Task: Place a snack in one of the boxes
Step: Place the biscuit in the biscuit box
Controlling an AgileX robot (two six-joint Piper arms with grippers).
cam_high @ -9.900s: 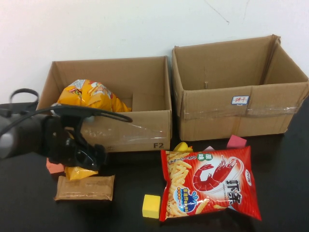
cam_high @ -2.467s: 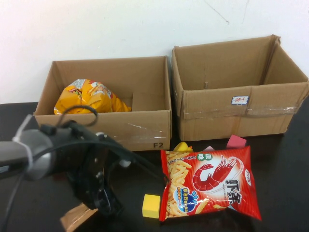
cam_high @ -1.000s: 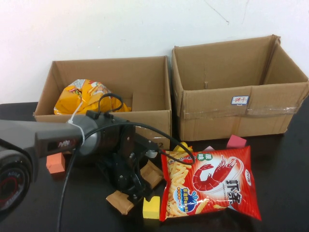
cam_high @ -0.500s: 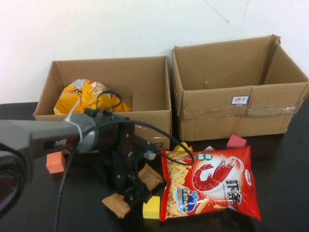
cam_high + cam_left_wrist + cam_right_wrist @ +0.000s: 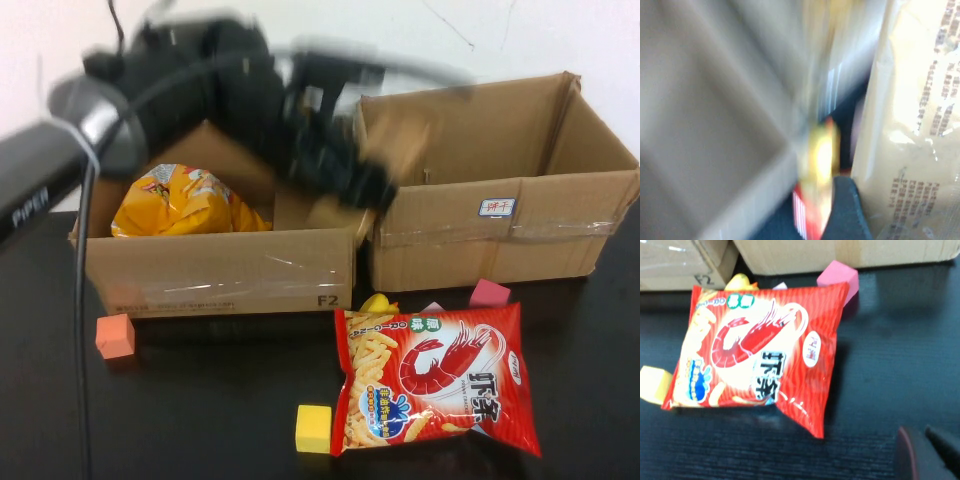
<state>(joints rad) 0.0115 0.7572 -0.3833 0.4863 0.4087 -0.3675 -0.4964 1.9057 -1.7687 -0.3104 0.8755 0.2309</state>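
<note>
The left gripper (image 5: 365, 185) pinches a tan snack packet (image 5: 917, 125) in the air above the shared edges of the left box (image 5: 215, 270) and right box (image 5: 500, 235). The right gripper (image 5: 920, 452) hangs over bare table (image 5: 200, 400) near the red shrimp chip bag (image 5: 435, 375); its fingers are nearly closed.

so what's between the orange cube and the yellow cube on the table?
Nothing: bare black table lies between the orange cube and yellow cube in the high view. Left gripper is above the boxes; right gripper is out of view.
</note>
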